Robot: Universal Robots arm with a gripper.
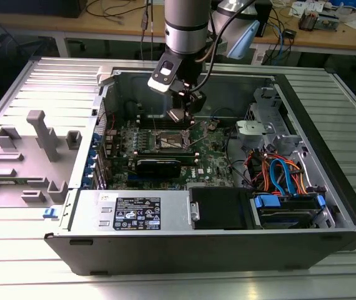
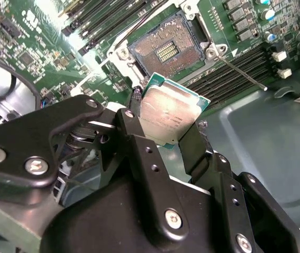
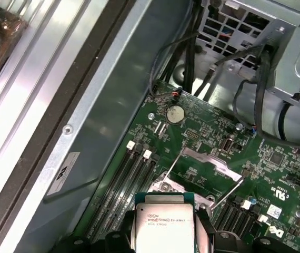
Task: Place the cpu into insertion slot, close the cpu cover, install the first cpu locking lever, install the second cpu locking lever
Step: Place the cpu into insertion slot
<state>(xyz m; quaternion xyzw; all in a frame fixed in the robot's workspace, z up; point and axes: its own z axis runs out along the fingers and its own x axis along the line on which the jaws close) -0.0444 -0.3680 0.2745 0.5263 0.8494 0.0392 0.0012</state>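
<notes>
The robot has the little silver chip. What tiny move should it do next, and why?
Probably lower the chip gently toward the socket. The fingers pinch the chip by its edges, and it hangs in the air near the socket, not in it yet. The socket is uncovered, with its dark middle showing, so it looks ready.

Open computer case (image 1: 197,250), green motherboard (image 1: 218,164), labelled power supply (image 1: 134,212), orange and blue cables (image 1: 276,174), round coin battery (image 3: 176,113)

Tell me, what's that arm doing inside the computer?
The robot arm's gripper is shut on the cpu, holding it in the air above the motherboard in the open computer case. The insertion slot below is bare, with the cpu cover lifted open, so the chip is not yet seated.
</notes>
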